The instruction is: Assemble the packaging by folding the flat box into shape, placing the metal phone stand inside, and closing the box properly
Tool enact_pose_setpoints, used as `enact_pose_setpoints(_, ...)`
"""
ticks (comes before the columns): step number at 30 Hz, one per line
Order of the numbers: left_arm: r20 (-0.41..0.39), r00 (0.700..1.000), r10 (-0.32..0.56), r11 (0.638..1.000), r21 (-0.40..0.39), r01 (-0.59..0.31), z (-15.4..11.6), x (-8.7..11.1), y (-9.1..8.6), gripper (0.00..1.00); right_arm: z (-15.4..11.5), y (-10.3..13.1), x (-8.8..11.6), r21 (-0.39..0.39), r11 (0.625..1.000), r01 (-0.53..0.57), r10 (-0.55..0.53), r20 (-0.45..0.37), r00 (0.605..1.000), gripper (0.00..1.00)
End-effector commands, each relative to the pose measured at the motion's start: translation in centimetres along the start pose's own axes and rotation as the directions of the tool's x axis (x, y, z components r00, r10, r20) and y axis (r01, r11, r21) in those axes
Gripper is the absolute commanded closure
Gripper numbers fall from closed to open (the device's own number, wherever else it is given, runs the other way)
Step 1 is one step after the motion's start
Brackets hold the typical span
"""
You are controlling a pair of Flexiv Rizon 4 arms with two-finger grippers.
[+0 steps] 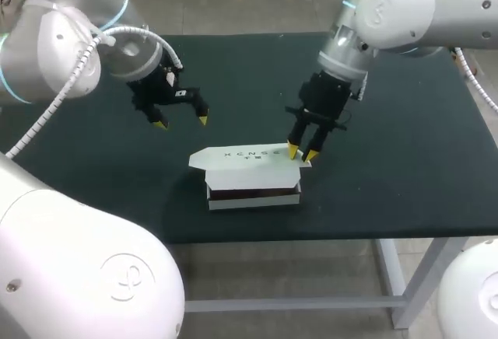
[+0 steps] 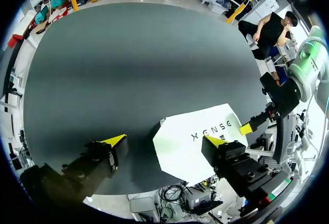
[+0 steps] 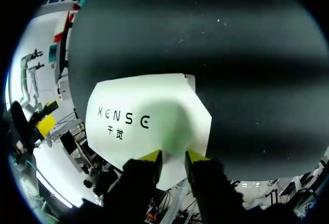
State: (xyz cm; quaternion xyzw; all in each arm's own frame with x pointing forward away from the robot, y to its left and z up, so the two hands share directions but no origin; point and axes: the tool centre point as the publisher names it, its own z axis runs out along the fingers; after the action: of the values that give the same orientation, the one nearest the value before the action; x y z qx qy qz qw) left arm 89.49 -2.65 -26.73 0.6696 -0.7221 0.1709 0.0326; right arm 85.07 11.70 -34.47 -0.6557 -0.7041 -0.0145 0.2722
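My right gripper (image 1: 301,153), fingers pinched nearly together, rests on the box (image 1: 249,166) lid's end; my left gripper (image 1: 182,123) (spread wide) hovers nearby.

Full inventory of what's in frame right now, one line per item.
box: 1, white with black lettering on the lid, on the table near the middle of its front edge.
table: 1, dark top, under the box.
left gripper: 1, black with yellow tips, open, above the table behind and left of the box, apart from it.
right gripper: 1, black with yellow tips, at the right end of the box lid.
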Motion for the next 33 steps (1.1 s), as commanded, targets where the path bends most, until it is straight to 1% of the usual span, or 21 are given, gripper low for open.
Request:
enact_pose_setpoints(1,0.083,0.995,-0.054,0.976,-0.207,0.070,-0.2,0.4,-0.5,0.00,0.0,-0.2,0.1,-0.004,1.000,0.001,-0.001,0.002,1.000,0.66)
enact_pose_setpoints(6,0.083,0.995,-0.054,0.976,-0.207,0.070,-0.2,0.4,-0.5,0.00,0.2,0.0,0.2,-0.002,1.000,-0.001,0.001,0.004,1.000,0.66)
enact_pose_setpoints(7,0.089,0.991,-0.104,0.969,-0.217,0.121,0.1,0.8,-0.8,0.00,0.2,0.0,0.3,-0.003,1.000,-0.002,0.002,0.004,1.000,0.66)
enact_pose_setpoints(8,0.111,0.990,-0.091,0.970,-0.215,0.114,0.5,1.1,-0.6,0.00,0.3,0.0,0.3,-0.002,1.000,-0.003,0.003,0.004,1.000,0.66)
enact_pose_setpoints(9,0.097,0.986,-0.136,0.956,-0.248,0.156,0.8,1.5,-0.6,0.00,0.3,-0.1,0.2,-0.002,1.000,-0.004,0.004,0.003,1.000,0.66)
enact_pose_setpoints(11,0.115,0.985,-0.125,0.951,-0.268,0.152,1.1,1.9,-0.6,0.00,0.3,-0.1,0.2,-0.003,1.000,-0.006,0.006,0.003,1.000,0.66)
enact_pose_setpoints(12,0.114,0.980,-0.163,0.940,-0.284,0.190,1.2,2.0,-0.6,0.00,0.3,-0.1,0.2,-0.003,1.000,-0.007,0.007,0.002,1.000,0.66)
enact_pose_setpoints(13,0.114,0.981,-0.160,0.937,-0.296,0.187,1.4,2.1,-0.5,0.00,0.3,-0.1,0.2,-0.003,1.000,-0.008,0.008,0.002,1.000,0.66)
enact_pose_setpoints(14,0.110,0.977,-0.182,0.926,-0.315,0.208,1.5,2.1,-0.3,0.11,0.3,-0.1,0.2,-0.003,1.000,-0.008,0.008,0.002,1.000,0.66)
enact_pose_setpoints(15,0.107,0.975,-0.195,0.922,-0.320,0.219,1.6,2.2,-0.2,0.25,0.3,-0.1,0.2,-0.003,1.000,-0.008,0.008,0.002,1.000,0.66)
enact_pose_setpoints(16,0.119,0.974,-0.191,0.922,-0.318,0.219,1.8,2.2,0.1,0.27,0.3,-0.1,0.2,-0.004,1.000,-0.008,0.008,0.001,1.000,0.66)
enact_pose_setpoints(17,0.118,0.972,-0.202,0.918,-0.323,0.230,1.9,2.2,0.2,0.25,0.3,-0.1,0.2,-0.004,1.000,-0.008,0.008,0.000,1.000,0.66)
enact_pose_setpoints(18,0.120,0.972,-0.200,0.918,-0.324,0.229,2.0,2.3,0.5,0.26,0.3,-0.1,0.1,-0.004,1.000,-0.007,0.007,-0.001,1.000,0.66)
enact_pose_setpoints(19,0.126,0.973,-0.193,0.919,-0.325,0.224,2.1,2.3,0.8,0.33,0.4,-0.1,0.1,-0.003,1.000,-0.007,0.007,-0.002,1.000,0.66)
enact_pose_setpoints(21,0.138,0.972,-0.193,0.914,-0.335,0.229,2.4,2.5,1.2,0.36,0.5,0.0,0.1,-0.002,1.000,-0.007,0.007,-0.003,1.000,0.66)
enact_pose_setpoints(22,0.138,0.972,-0.191,0.914,-0.337,0.228,2.5,2.5,1.3,0.40,0.5,0.0,0.1,-0.002,1.000,-0.007,0.007,-0.004,1.000,0.66)
enact_pose_setpoints(26,0.150,0.971,-0.185,0.907,-0.355,0.227,3.3,2.7,1.9,0.39,0.6,0.1,0.0,-0.002,1.000,-0.006,0.006,-0.009,1.000,0.66)
enact_pose_setpoints(33,0.168,0.968,-0.186,0.897,-0.373,0.237,4.6,2.4,2.7,0.42,0.7,0.1,0.0,0.001,1.000,-0.005,0.005,-0.012,1.000,0.67)
